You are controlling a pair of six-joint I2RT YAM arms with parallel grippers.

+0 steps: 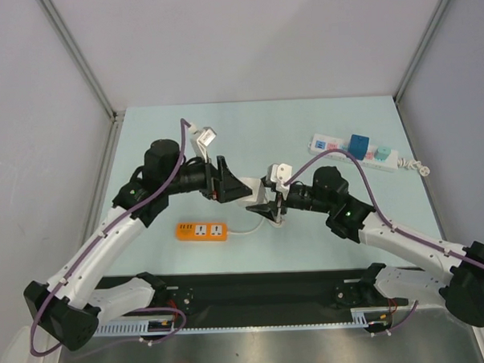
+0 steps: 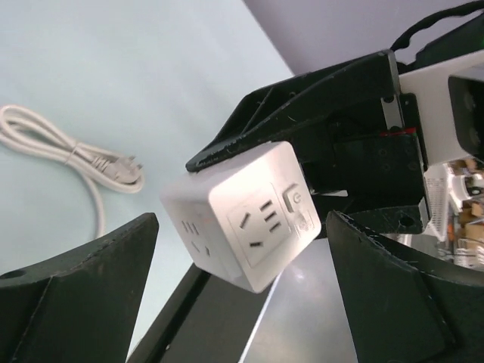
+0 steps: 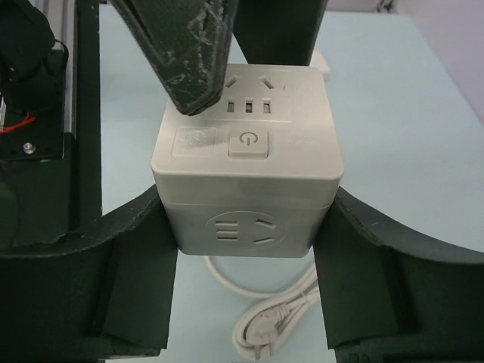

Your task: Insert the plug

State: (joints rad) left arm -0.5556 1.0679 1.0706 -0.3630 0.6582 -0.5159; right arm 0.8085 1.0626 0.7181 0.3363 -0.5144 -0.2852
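1. Right fingers (image 1: 274, 206): partly closed, clamped on the side walls of a white socket cube (image 3: 249, 174).
2. Left fingers (image 1: 230, 182): spread wide, holding nothing. One tip lies across the cube's top face; I cannot tell whether it touches.
3. Plug (image 1: 359, 144): the white socket cube, held in the right fingers, close to the left fingers.
4. Risk: that left tip could knock the cube askew or out of the grip.
5. Risk: the cord (image 3: 276, 321) below the right fingers may snag.
6. Risk: the right arm still holds the plug in the air, so insertion looks unstarted.
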